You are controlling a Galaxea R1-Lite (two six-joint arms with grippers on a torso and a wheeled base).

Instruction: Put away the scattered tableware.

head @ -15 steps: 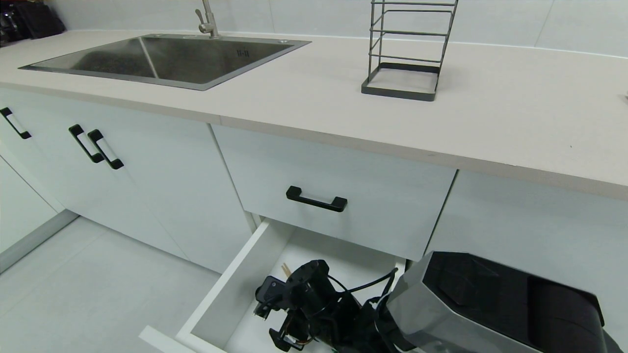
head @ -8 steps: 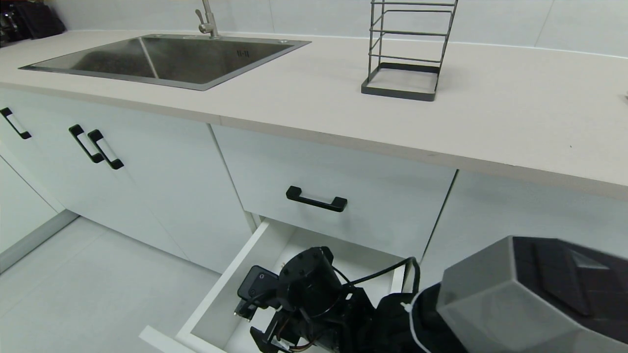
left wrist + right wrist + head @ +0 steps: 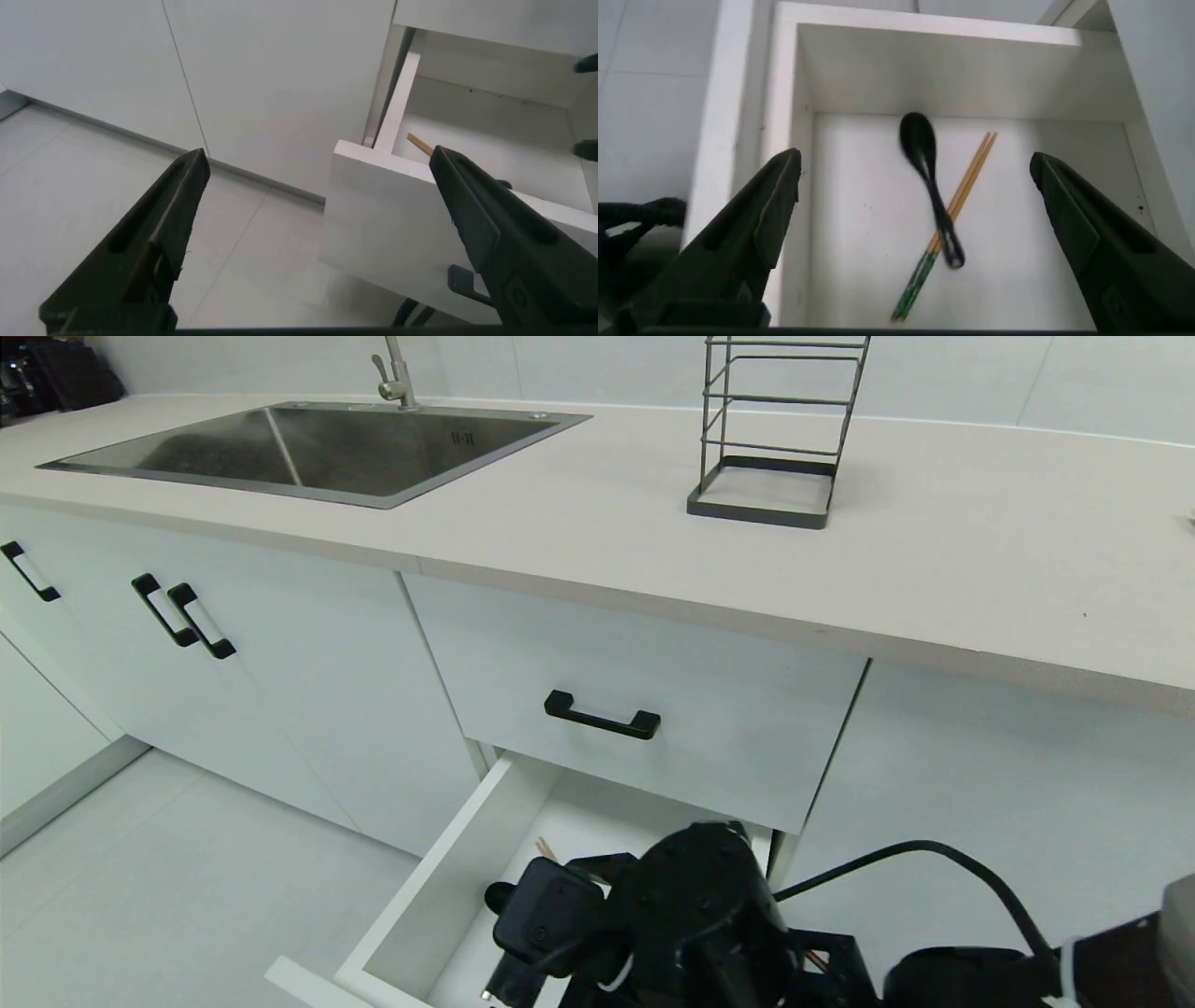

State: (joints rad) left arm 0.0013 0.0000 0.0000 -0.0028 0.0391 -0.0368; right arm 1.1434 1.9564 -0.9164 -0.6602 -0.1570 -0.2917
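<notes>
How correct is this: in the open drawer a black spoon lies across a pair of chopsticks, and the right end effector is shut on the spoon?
One part is wrong. The right end effector is open and holds nothing; the right wrist view shows it spread wide above the drawer. The rest stands: the black spoon lies across the chopsticks in the open drawer.

Black right arm (image 3: 700,915), boxy wrist camera (image 3: 546,919), 1 looping black cable (image 3: 924,846); right gripper (image 3: 913,157) dark, tapered.
</notes>
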